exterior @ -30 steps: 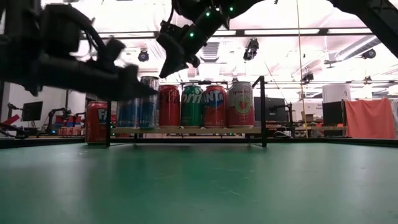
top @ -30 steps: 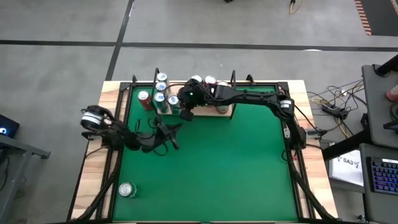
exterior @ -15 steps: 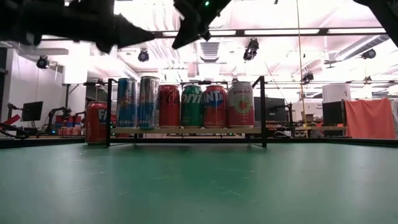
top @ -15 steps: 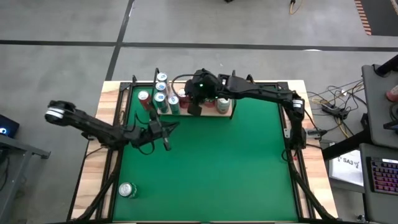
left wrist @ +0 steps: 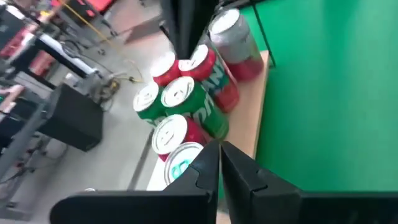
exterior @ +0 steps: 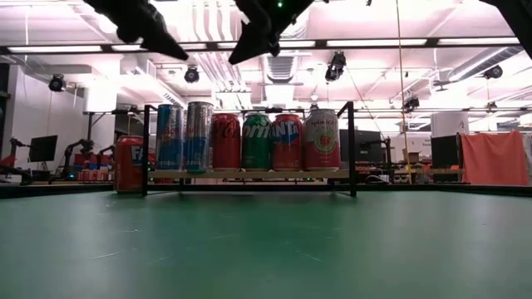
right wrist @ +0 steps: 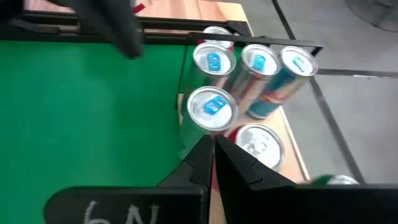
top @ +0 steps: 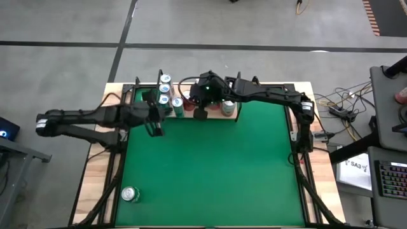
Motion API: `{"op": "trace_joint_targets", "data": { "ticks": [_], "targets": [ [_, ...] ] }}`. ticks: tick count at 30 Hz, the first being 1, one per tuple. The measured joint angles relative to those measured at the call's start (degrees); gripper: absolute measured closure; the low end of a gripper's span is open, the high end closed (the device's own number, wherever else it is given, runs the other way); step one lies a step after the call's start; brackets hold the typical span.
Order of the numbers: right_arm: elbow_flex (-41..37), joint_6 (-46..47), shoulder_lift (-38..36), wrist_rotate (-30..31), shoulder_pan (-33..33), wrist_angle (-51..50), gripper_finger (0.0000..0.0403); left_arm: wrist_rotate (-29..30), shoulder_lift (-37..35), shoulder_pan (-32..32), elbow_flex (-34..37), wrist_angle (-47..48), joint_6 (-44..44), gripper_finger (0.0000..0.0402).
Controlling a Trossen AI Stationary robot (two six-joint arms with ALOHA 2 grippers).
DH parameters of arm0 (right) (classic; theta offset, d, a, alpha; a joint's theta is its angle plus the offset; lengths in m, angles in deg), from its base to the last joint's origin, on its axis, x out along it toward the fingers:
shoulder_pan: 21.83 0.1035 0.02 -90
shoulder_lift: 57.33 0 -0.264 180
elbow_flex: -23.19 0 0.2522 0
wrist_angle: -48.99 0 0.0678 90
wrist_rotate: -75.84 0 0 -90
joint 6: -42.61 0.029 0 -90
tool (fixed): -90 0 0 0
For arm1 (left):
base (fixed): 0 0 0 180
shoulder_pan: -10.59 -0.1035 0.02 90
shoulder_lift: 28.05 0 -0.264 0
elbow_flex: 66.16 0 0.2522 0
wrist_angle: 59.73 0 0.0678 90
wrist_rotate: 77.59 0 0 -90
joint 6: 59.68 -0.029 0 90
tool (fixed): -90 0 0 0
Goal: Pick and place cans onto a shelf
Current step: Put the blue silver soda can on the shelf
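Observation:
The shelf (exterior: 249, 174), a light-wood board with black wire uprights, stands at the table's far edge. A row of cans stands on it: blue (exterior: 169, 137), silver (exterior: 198, 137), red (exterior: 226, 141), green (exterior: 257, 141) and more. A red can (exterior: 129, 164) stands on the table beside the shelf's left end. A silver can (top: 130, 194) lies near the front left corner. My left gripper (top: 154, 129) hangs shut and empty high over the shelf's left end. My right gripper (top: 200, 116) hangs shut and empty above the shelf's middle. The wrist views look down on the can tops (left wrist: 180, 93) (right wrist: 211, 106).
The table is green-topped with a wood border (top: 95, 172). Its middle and right side (top: 241, 172) hold no objects. Cables and a desk with a keyboard (top: 388, 178) lie beyond the right edge. The low view shows a lit room behind the shelf.
My left gripper has risen well above the table, swung toward the far edge and the shelf's left end, and rolled, staying shut. My right gripper has risen a little over the shelf's middle and is still moving, shut. No can has moved.

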Motion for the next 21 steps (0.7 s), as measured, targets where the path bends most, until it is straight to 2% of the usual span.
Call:
{"op": "trace_joint_targets", "data": {
  "ticks": [6, 11, 21],
  "targets": [
    [-5.2, 0.8, 0.6, -0.5, 0.0, 8.1, 0.0394, -9.7, 0.7, -11.1, 1.7, -0.9, -5.7, 0.0402],
    [-9.2, 1.4, 1.1, -0.5, 0.0, 14.8, 0.0394, -16.6, 2.2, -15.9, 2.5, -5.3, -7.6, 0.0402],
    [-14.8, 1.4, 1.1, -0.5, 0.0, 24.5, 0.0394, -16.0, 7.3, -16.6, 2.0, -5.7, -9.3, 0.0402]
  ]
}}
